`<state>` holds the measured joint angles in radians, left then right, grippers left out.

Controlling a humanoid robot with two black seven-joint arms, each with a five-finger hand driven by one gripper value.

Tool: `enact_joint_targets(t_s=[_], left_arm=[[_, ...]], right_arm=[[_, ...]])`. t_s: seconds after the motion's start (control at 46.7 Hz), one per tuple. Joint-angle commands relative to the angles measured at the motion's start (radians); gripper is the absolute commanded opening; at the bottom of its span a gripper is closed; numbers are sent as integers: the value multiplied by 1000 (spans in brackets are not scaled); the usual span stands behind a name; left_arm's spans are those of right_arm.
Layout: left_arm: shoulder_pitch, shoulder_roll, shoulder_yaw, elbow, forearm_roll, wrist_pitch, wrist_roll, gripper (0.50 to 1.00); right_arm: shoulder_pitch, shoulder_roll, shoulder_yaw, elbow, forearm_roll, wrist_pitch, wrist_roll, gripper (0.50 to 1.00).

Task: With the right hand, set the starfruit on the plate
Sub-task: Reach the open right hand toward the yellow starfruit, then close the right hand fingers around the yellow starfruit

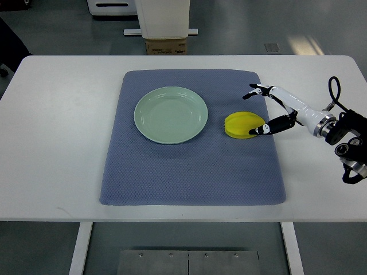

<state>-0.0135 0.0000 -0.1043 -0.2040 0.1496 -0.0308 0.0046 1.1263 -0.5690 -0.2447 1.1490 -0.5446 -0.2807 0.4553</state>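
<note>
Table (57,143) carries mat (189,172) | starfruit (241,123) on mat, just right of plate (171,114), not yet lifted | right hand (275,109) beside starfruit, fingers (261,130) apart, one touching it | grasp, transfer, release remain

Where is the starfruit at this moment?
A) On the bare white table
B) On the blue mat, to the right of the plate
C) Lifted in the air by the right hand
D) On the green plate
B: the starfruit lies on the blue mat, right of the empty plate, with the right hand open around it.
</note>
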Motion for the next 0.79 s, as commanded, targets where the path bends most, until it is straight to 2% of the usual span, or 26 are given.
enact_joint_targets(t_s=[0.0, 0.193, 0.471, 0.771], left_arm=[[0, 0, 0, -1, 1, 0, 0, 1000], [0, 0, 0, 0, -1, 0, 0, 1000], [0, 0, 0, -1, -1, 0, 0, 1000], [0, 0, 0, -1, -1, 0, -1, 1000]], right_arm=[[0, 8, -1, 0, 0, 0, 0, 987], [1, 31, -16, 0, -1, -2, -4, 987], [0, 66, -51, -9, -1, -44, -6, 991], [-8, 100, -53, -29, 0, -48, -7, 989]])
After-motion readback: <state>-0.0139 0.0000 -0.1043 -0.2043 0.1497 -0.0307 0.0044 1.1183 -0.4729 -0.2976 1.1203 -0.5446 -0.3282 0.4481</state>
